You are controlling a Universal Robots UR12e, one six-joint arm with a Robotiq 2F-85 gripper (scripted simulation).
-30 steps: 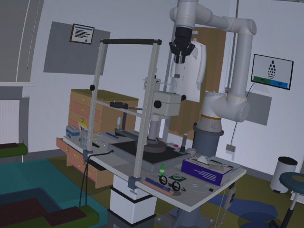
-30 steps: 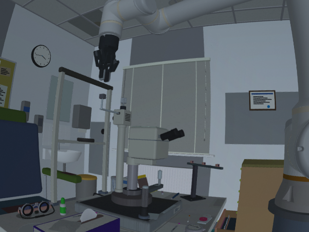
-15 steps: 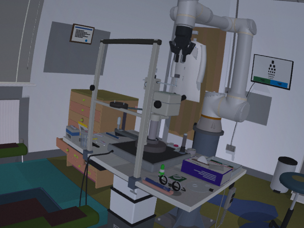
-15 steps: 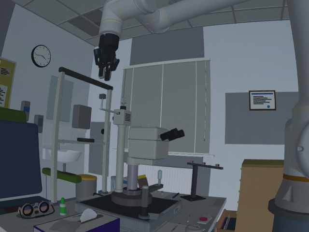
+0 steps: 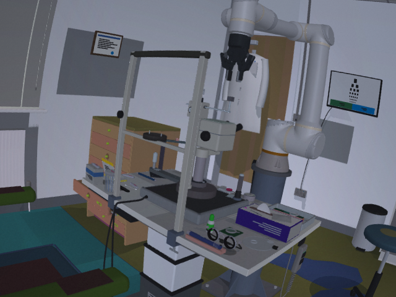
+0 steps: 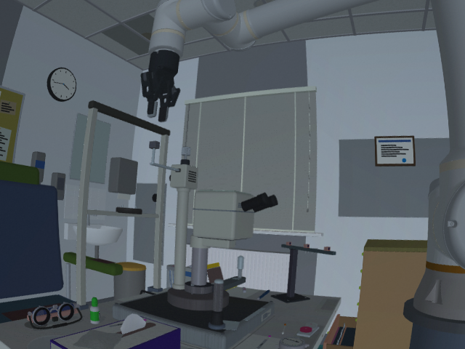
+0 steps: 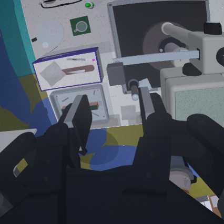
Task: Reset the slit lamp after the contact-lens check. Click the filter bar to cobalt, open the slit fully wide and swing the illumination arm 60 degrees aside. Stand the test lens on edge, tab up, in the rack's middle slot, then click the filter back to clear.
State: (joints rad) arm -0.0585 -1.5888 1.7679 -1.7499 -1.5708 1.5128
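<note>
The filter bar (image 5: pixel 217 109) (image 6: pixel 162 166) (image 7: pixel 157 58), a thin grey rod with a block on its outer end, sticks out sideways from the lamp head at the top of the slit lamp (image 5: pixel 215 134) (image 6: pixel 219 214). My gripper (image 5: pixel 235 76) (image 6: pixel 157 111) (image 7: pixel 113 105) hangs well above the bar's end, open and holding nothing. The test lens (image 5: pixel 257 242) (image 7: pixel 49 32), a clear disc with a small dark tab, lies flat near the table's front edge. The lens rack (image 6: pixel 305 249) stands on a post at the back of the table.
A white coat (image 5: pixel 246 92) hangs on the door behind the arm. The tall chin-rest frame (image 5: pixel 160 144) rises beside the lamp, its black top bar close to my gripper's height. A purple tissue box (image 5: pixel 268 223) (image 7: pixel 68 68), a tray (image 7: pixel 81 105), trial glasses (image 5: pixel 220 238) and a green bottle (image 5: pixel 210 220) crowd the front.
</note>
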